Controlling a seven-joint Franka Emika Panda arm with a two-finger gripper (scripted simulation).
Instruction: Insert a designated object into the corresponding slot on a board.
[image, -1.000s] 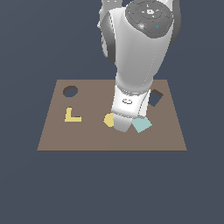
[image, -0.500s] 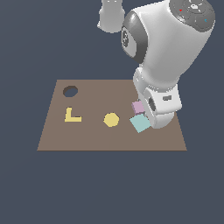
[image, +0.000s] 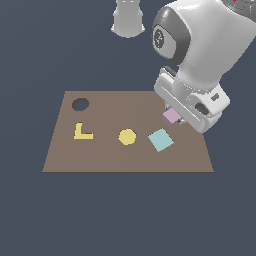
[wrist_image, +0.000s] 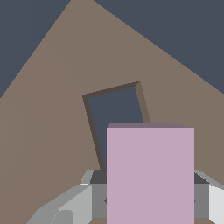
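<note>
Matte pink rectangular block (wrist_image: 150, 173) over rectangular slot (wrist_image: 116, 118)

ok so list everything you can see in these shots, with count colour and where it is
board: 1, brown, flat on the dark ground
round hole: 1, dark, board corner at the exterior view's far left
L-shaped piece: 1, yellow, just in front of the round hole
hexagon: 1, yellow, near the board's middle
teal square: 1, teal, tilted, to the exterior view's right of the hexagon
pink block: 1, pale pink, held in the gripper above the board
rectangular slot: 1, dark, tilted, just beyond the pink block in the wrist view
arm: 1, white and grey, over the board's right side in the exterior view
gripper: 1, grey, shut on the pink block
</note>
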